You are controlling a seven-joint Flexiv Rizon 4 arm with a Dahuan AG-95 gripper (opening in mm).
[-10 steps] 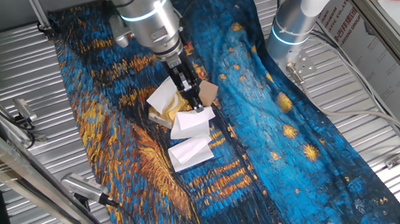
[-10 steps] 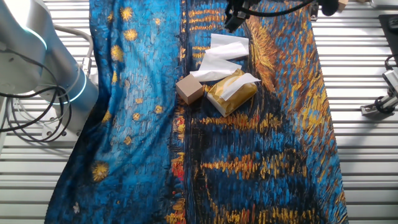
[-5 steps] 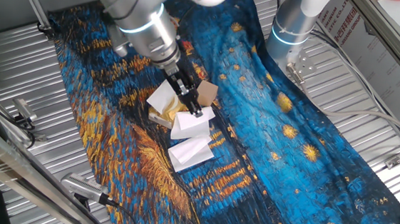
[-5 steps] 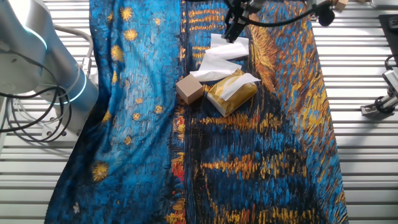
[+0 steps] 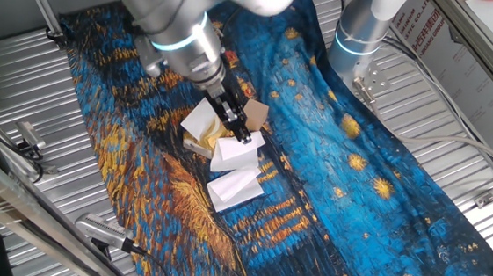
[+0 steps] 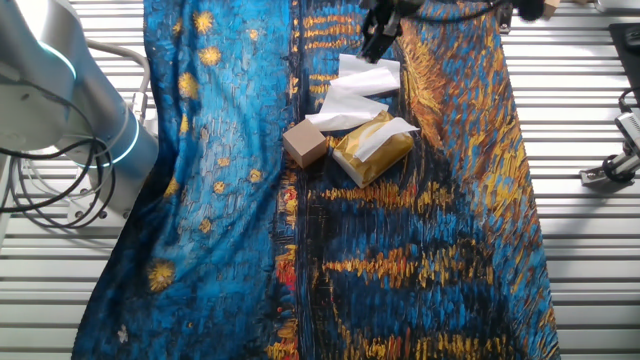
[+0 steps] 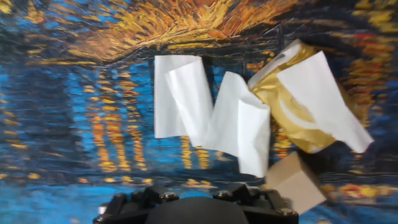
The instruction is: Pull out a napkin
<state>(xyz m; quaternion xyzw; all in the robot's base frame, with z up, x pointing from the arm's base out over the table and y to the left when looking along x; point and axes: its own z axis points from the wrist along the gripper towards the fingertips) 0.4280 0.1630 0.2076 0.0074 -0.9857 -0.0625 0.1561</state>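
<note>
The claw (image 5: 242, 138) hangs over the middle of the worktop (image 5: 40, 69), well above the paper things on the blue and gold cloth (image 5: 332, 171). It is released; the fingers are apart and empty. The napkin (image 7: 239, 127) lies loose on the cloth, creased, one edge overlapping the flat-folded white sheet (image 7: 177, 93) and the other beside the gold tissue packet (image 7: 283, 109). Another white tissue (image 7: 326, 96) sticks up out of the packet. A small brown cardboard cube (image 6: 305, 144) sits right against the packet.
</note>
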